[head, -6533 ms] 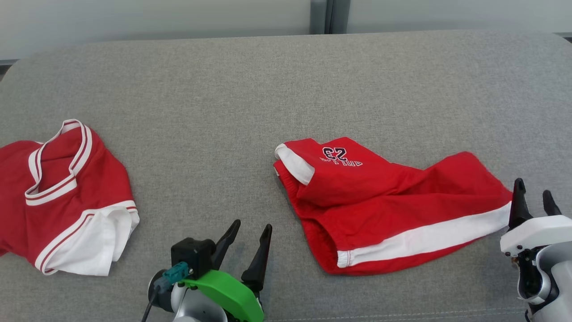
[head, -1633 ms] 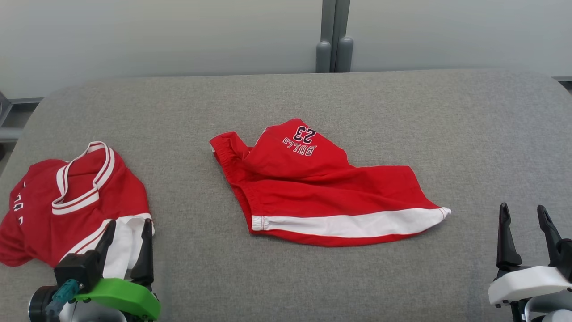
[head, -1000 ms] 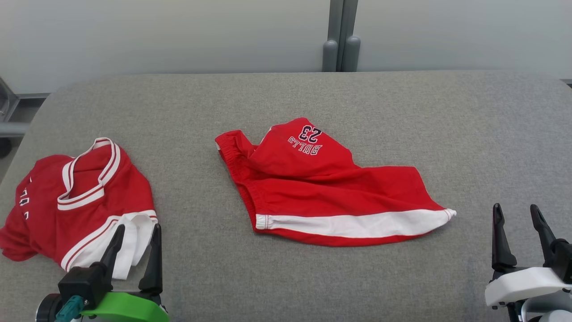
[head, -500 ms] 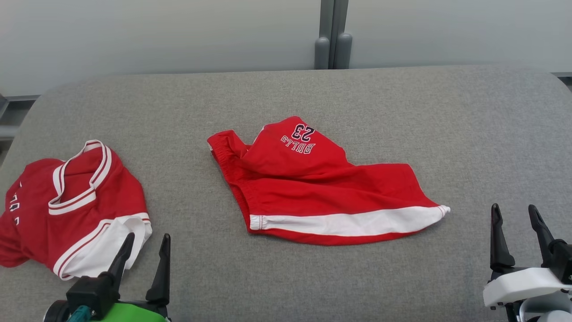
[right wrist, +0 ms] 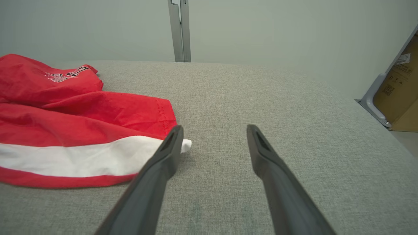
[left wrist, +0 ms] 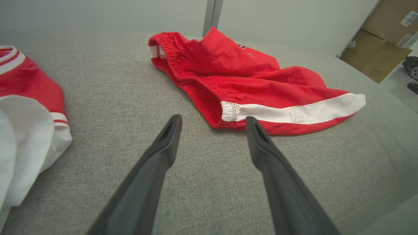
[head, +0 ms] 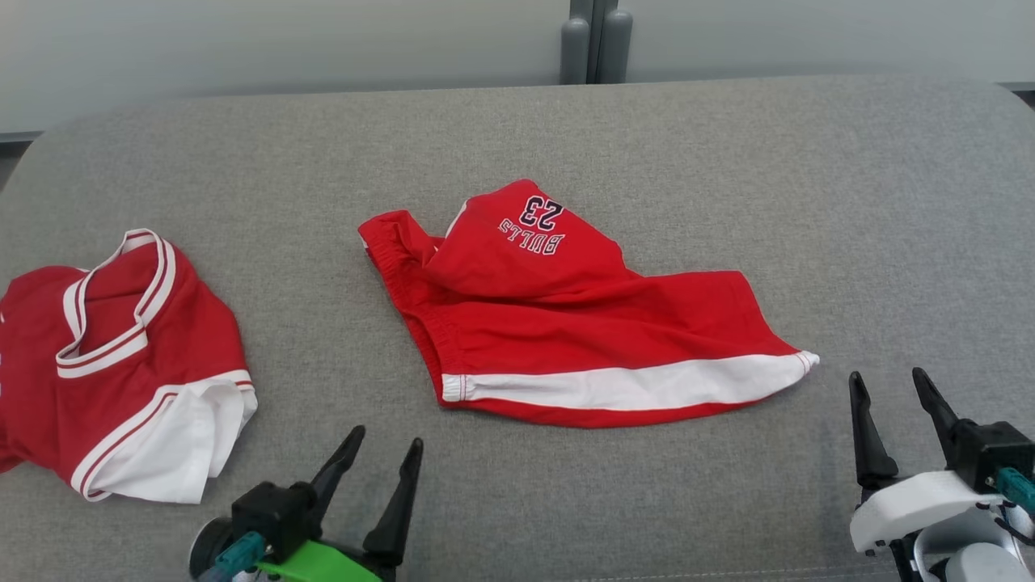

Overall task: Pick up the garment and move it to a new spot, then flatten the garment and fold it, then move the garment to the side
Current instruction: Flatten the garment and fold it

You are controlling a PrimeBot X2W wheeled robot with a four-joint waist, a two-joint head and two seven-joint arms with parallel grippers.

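Shorts made of red cloth with a white stripe (head: 582, 323) lie on the grey cloth-covered desk (head: 768, 162), ahead of both jaws and between them. They are crumpled, not flat. One part is folded over on top. It has the number 23 and the word BULLS on it, upside down in the head view.

The stretchy waist end, where the white stripe starts, is just ahead of the left jaws and a little to their right. The pointed white corner of the leg end is near the right jaws, ahead of them on their left side, and not touching them. In the right wrist view one of the long dark fingers (right wrist: 163, 163) hides a bit of that white corner.

The left jaws are spread wide and hold nothing. Their two fingers (head: 396, 501) point out over the grey desk. The right jaws are spread too and hold nothing. Their fingers (head: 867, 436) also sit over the grey desk.

A red shirt with white bands and a white sleeve (head: 113, 364) lies in a heap to the left of the left jaws, well apart from the shorts. Brown cardboard boxes (left wrist: 375, 49) stand past the desk edge, far off to the right of the left jaws.
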